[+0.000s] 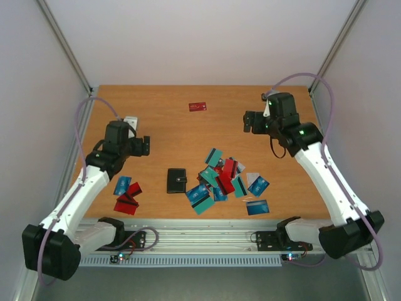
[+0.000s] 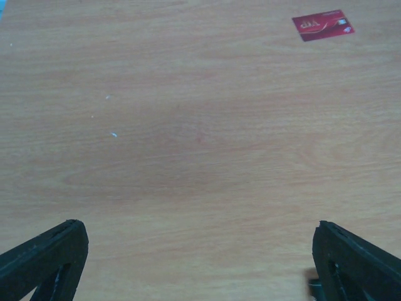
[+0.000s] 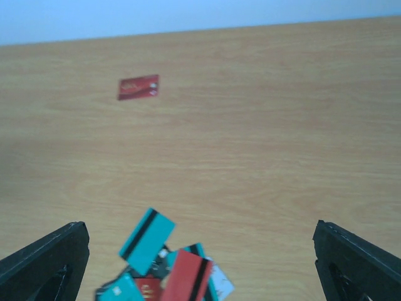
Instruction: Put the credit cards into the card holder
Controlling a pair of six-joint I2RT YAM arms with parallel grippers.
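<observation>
While left gripper [image 1: 146, 145] and right gripper [image 1: 248, 121] gape wide, credit cards [image 1: 222, 182] lie scattered.
Card holder [image 1: 177, 180] near front edge, cards on both sides; lone red card [image 1: 198, 107] near far edge.

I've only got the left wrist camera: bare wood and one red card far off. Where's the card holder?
Observer: The card holder lies flat near the front edge of the table, slightly left of centre.
Operator: And the other cards?
Observer: A pile of teal, red and blue cards sits just right of it.
Operator: Any on my side?
Observer: A few red and blue cards lie left of the holder, beside the left arm.
</observation>
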